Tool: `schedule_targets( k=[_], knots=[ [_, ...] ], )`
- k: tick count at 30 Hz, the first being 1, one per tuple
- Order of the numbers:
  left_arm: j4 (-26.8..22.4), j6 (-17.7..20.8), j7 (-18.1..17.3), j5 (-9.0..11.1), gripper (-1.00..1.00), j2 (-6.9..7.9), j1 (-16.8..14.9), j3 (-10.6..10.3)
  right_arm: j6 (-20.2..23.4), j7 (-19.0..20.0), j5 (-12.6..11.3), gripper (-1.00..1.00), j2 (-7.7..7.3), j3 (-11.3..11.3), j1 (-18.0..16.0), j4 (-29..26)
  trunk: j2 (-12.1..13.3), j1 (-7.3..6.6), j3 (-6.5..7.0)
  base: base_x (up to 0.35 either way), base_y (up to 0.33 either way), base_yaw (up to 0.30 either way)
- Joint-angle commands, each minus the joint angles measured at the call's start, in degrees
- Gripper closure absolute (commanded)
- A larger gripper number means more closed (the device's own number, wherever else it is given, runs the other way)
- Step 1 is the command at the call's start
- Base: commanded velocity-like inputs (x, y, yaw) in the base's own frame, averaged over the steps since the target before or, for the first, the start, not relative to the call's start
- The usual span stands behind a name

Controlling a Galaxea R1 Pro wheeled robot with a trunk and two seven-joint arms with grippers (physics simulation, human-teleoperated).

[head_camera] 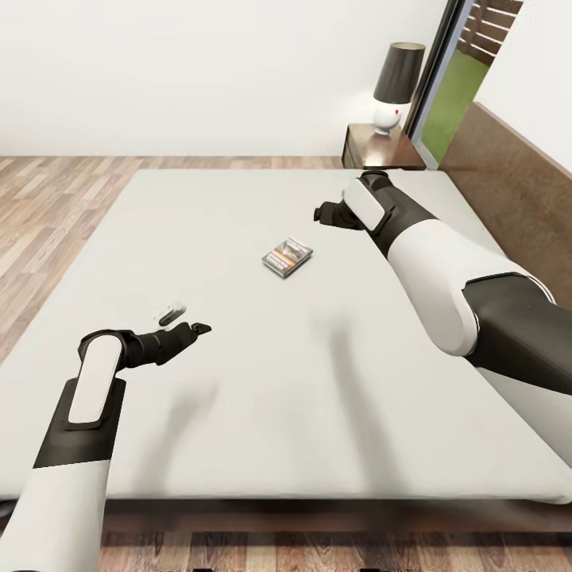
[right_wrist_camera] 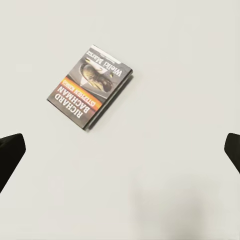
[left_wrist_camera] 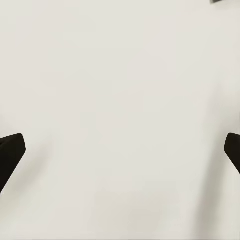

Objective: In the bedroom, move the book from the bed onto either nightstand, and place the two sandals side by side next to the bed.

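Observation:
The book (head_camera: 287, 257) lies flat near the middle of the bed (head_camera: 238, 397), a dark cover with an orange band and white lettering. In the right wrist view the book (right_wrist_camera: 91, 86) rests on the white mattress ahead of my right gripper (right_wrist_camera: 120, 150), which is open and empty. In the head view, my right gripper (head_camera: 324, 213) hovers just beyond and right of the book. My left gripper (head_camera: 184, 319) hangs open over the mattress, nearer and to the left of the book; its fingertips (left_wrist_camera: 11, 154) frame bare mattress. The nightstand (head_camera: 381, 148) stands at the bed's far right corner. The sandals are out of view.
A lamp (head_camera: 395, 83) with a dark shade and white base sits on the nightstand. The brown headboard (head_camera: 520, 187) runs along the right. Wooden floor (head_camera: 56, 199) lies left of and beyond the bed. A glass door (head_camera: 454, 91) opens onto grass.

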Motion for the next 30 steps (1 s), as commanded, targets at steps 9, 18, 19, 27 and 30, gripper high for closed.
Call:
schedule_targets(
  k=[9,18,19,27,30],
  knots=[
    [-0.01,0.15,0.59,0.59,-1.00,0.01,-0.03,0.08,0.17,-0.49,-0.59,-1.00,0.00,0.37,-0.03,-0.06,-0.02,0.00,-0.84,0.000,0.000,0.000],
    [-0.05,0.15,0.58,0.60,-1.00,0.46,-0.03,0.06,0.17,-0.49,-0.59,-1.00,0.00,0.35,-0.03,-0.06,-0.02,0.00,-1.65,0.000,0.000,0.000],
    [-0.12,0.15,0.58,0.63,-1.00,0.65,-0.03,0.05,0.17,-0.49,-0.59,-1.00,0.00,0.32,-0.03,-0.06,-0.02,0.00,-1.74,0.000,0.000,0.000],
    [6.69,0.15,0.61,2.34,-1.00,1.01,-11.79,-2.21,0.17,-0.49,-0.59,-1.00,0.00,0.43,-0.33,-0.11,-0.02,0.00,-2.45,0.000,0.000,0.000],
    [13.01,0.15,0.74,3.89,-1.00,1.11,-21.42,-4.03,0.17,-0.55,-0.91,-1.00,0.00,0.45,-1.06,-0.20,-0.02,0.00,-2.72,0.000,0.000,0.000]
  ],
)
